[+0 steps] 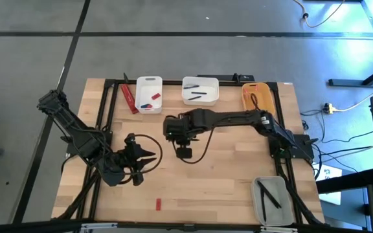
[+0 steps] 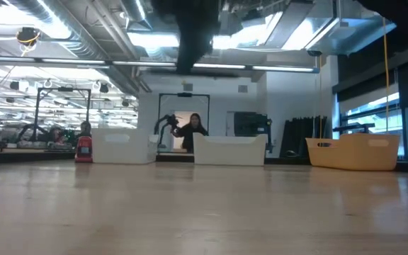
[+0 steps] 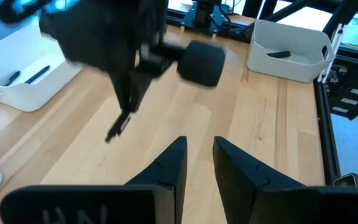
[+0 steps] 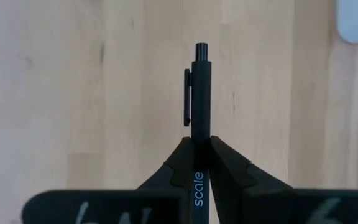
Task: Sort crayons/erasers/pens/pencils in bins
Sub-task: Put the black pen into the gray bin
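So the right tool [image 4: 196, 163] is pinched on a black pen [image 4: 199, 93], which sticks straight out past the fingertips, clip end forward, with "scale" printed on the barrel. From overhead, that arm reaches across the middle of the bench [image 1: 225, 175], its tool [image 1: 173, 127] just in front of the two white bins and up off the wood. In the left wrist view the pen [image 3: 120, 122] hangs from it, tilted, above the boards.

The left tool [image 3: 199, 163] sits over the front-left part of the bench, fingers a narrow gap apart with nothing between them.

Bins: the narrow white one [image 1: 149, 94] has a few small bits in it, red and blue as far as I can tell. The wider white one [image 1: 201, 90] has dark pens lying inside. The yellow-orange one [image 1: 258, 96] is at the back right, and the grey one [image 1: 272, 200] at the front right corner holds a couple of dark sticks.

There's also a small red piece [image 1: 158, 204] lying near the front edge, and a red strip [image 1: 129, 98] just left of the narrow bin.
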